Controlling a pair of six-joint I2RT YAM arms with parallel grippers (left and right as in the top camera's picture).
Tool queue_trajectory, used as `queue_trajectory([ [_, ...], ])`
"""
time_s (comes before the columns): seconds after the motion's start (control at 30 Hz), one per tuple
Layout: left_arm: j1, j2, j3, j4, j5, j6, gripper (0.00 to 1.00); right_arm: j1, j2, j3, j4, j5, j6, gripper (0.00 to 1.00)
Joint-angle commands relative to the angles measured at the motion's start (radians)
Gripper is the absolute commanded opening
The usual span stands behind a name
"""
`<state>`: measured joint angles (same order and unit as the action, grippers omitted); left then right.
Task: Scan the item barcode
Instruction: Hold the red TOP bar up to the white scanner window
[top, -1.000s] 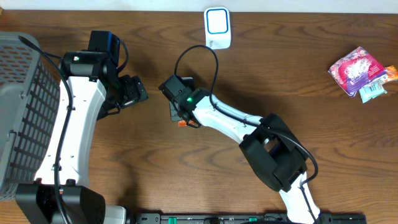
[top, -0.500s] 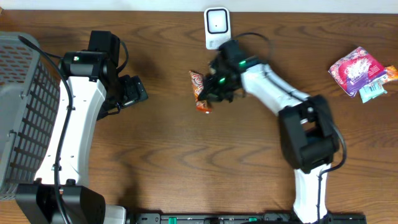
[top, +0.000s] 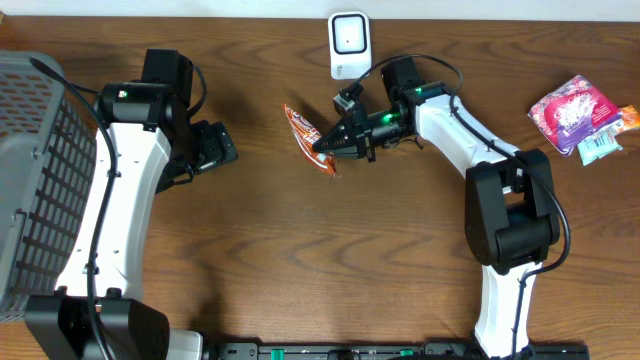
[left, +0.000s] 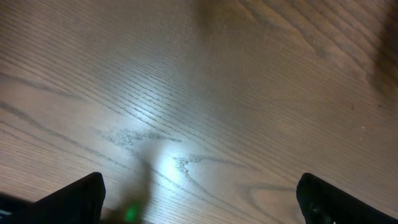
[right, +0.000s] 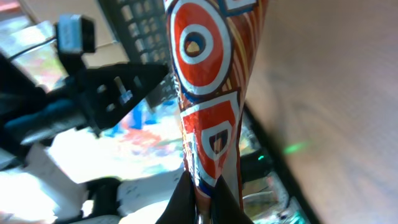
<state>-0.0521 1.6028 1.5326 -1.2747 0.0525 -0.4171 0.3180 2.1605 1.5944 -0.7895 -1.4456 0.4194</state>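
The counter (top: 300, 260) is dark brown wood with a long, wavy grain, and from above it fills nearly the whole view. Past its far edge runs a thin pale strip (top: 150, 8); wall or floor, I can't tell. Up close, a soft patch of reflected light (left: 165, 158) brightens the grain.

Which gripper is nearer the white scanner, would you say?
Right. The right gripper, shut on the packet, sits toward the robot from the scanner; the left gripper, open, is farther left.

The right arm's fingers (top: 337, 141) pinch an orange packet (top: 305, 134) below the white scanner (top: 350, 42).
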Motion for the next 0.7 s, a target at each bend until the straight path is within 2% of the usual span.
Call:
queue_trajectory([
  [0.0, 0.002, 0.005, -0.002, -0.001, -0.012, 0.013, 0.98, -0.002, -0.038, 0.019, -0.040, -0.116, -0.024, 0.01],
  [0.3, 0.002, 0.005, -0.002, -0.001, -0.012, 0.013, 0.98, -0.002, -0.038, 0.019, -0.167, -0.116, -0.025, 0.01],
  [0.67, 0.002, 0.005, -0.002, -0.001, -0.012, 0.013, 0.98, 0.022, -0.038, 0.019, -0.172, -0.116, -0.035, 0.01],
])
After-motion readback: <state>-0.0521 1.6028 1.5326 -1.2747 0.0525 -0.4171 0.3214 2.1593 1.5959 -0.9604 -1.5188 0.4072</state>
